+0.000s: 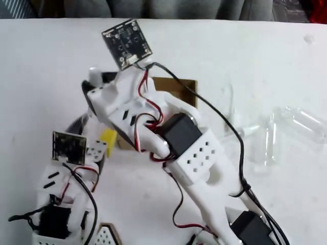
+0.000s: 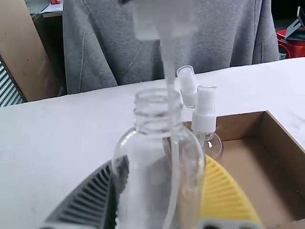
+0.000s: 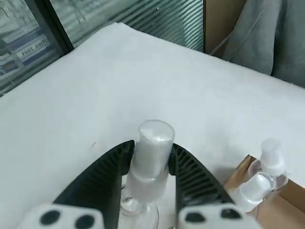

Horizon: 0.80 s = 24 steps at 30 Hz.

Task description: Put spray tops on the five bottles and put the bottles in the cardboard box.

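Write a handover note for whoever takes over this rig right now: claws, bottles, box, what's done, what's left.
Left claw: shut on an upright clear bottle, neck open.
Right claw: shut on a spray top above that neck; its tube is inside the bottle, top not yet seated.
Cardboard box: two capped bottles stand in it.
Loose bottles: apparently two, uncapped, lying on the table away from the box.
Done: two bottles. Left: seat this top, box the bottle, then cap and box the loose ones.
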Motion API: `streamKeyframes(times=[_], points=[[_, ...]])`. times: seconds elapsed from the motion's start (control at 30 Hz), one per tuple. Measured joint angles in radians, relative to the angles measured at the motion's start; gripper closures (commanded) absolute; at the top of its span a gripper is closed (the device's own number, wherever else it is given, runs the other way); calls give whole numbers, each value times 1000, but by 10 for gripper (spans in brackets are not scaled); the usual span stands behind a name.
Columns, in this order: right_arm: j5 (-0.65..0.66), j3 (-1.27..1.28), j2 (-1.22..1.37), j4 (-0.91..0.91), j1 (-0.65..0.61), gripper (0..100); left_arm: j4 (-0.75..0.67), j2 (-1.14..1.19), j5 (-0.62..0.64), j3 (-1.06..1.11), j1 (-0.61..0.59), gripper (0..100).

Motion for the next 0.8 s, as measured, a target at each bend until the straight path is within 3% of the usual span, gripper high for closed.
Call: streamKeyframes(times=[0.27, 0.5, 0.8], points=[[0, -95, 25, 114, -3, 971, 0, 0, 0, 0, 2, 978], [2, -210, 109, 238, -46, 797, 0, 0, 0, 0, 0, 978], [2, -423, 120, 311, -66, 797, -5, 0, 0, 0, -3, 978]])
